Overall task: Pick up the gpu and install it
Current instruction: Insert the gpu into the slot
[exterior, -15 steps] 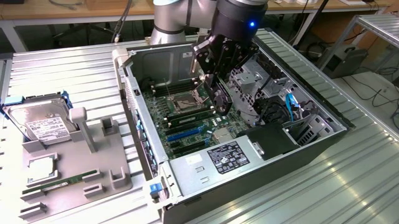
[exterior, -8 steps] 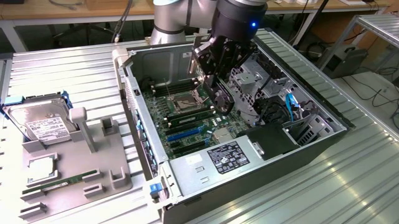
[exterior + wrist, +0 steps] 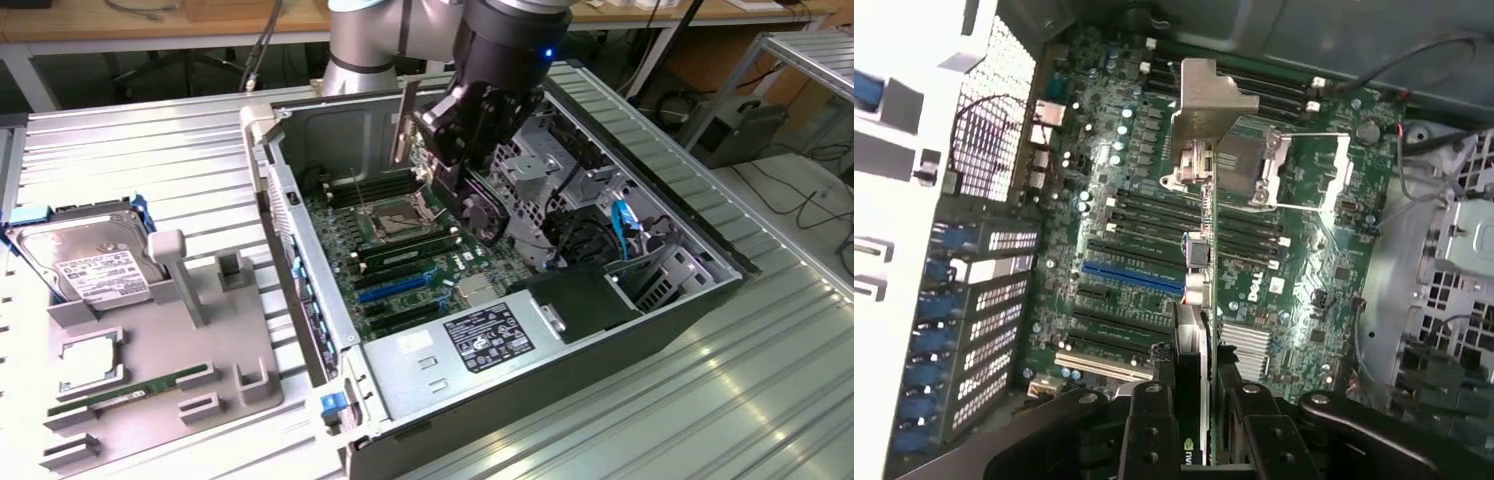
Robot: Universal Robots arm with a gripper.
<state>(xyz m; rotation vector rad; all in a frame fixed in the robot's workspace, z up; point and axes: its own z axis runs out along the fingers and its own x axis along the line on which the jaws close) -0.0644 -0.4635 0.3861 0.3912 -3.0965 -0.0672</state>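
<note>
My gripper [image 3: 458, 128] is shut on the gpu [image 3: 404, 130] and holds it inside the open computer case [image 3: 694, 290], above the green motherboard [image 3: 400, 250]. In the wrist view the gpu [image 3: 1195, 330] appears edge-on as a thin dark card running out from between the black fingers [image 3: 1150, 420]. Its silver bracket [image 3: 1206, 100] is at the far end, hanging over the processor socket [image 3: 1304, 170]. The card is still clear of the board. A blue expansion slot [image 3: 1129, 275] and several black slots [image 3: 1119, 325] lie beside it.
A grey fixture tray [image 3: 147, 350] at the exterior view's left carries a silver hard drive [image 3: 94, 265] and a green memory stick [image 3: 134, 388]. In the case are the power supply [image 3: 467, 345], a drive cage [image 3: 547, 170] and cables [image 3: 627, 225].
</note>
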